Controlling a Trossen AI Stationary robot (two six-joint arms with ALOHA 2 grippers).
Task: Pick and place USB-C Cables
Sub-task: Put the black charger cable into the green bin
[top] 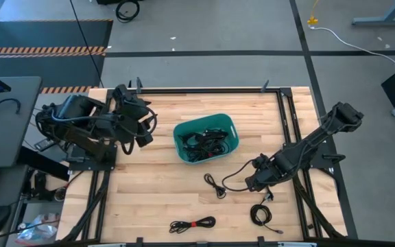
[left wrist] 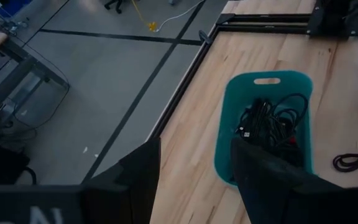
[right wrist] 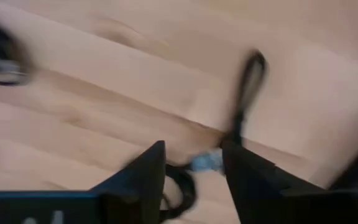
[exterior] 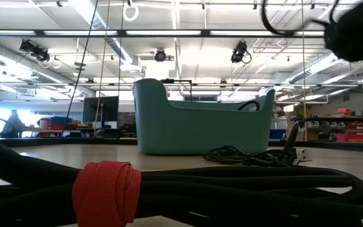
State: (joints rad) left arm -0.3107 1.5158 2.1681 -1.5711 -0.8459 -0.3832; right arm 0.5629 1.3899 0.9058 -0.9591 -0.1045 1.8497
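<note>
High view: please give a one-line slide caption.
Teal bin holds black USB-C cables; three more cables lie on the wooden table.

Grey floor (top: 204, 34) (striped tape), ceiling strip lights (exterior: 244, 33).

The left end effector (left wrist: 194, 180) hangs above the wooden counter (left wrist: 191, 130), its two dark fingers (left wrist: 138, 180) set apart with bare wood showing between them and nothing held. Just beyond the fingers sits a teal plastic bin (left wrist: 225, 134) with a slot handle in its far rim, standing flat on the counter near the counter's edge. Inside it lies a tangle of black USB-C cables (left wrist: 269, 124), some plug ends showing pale. Another black cable coil (left wrist: 353, 160) lies on the wood beside the bin, apart from it. Black frame rails (left wrist: 260, 20) border the counter. Past the edge is grey floor (left wrist: 92, 81) crossed by dark lines, with a yellow cord (left wrist: 145, 17) lying on it.
</note>
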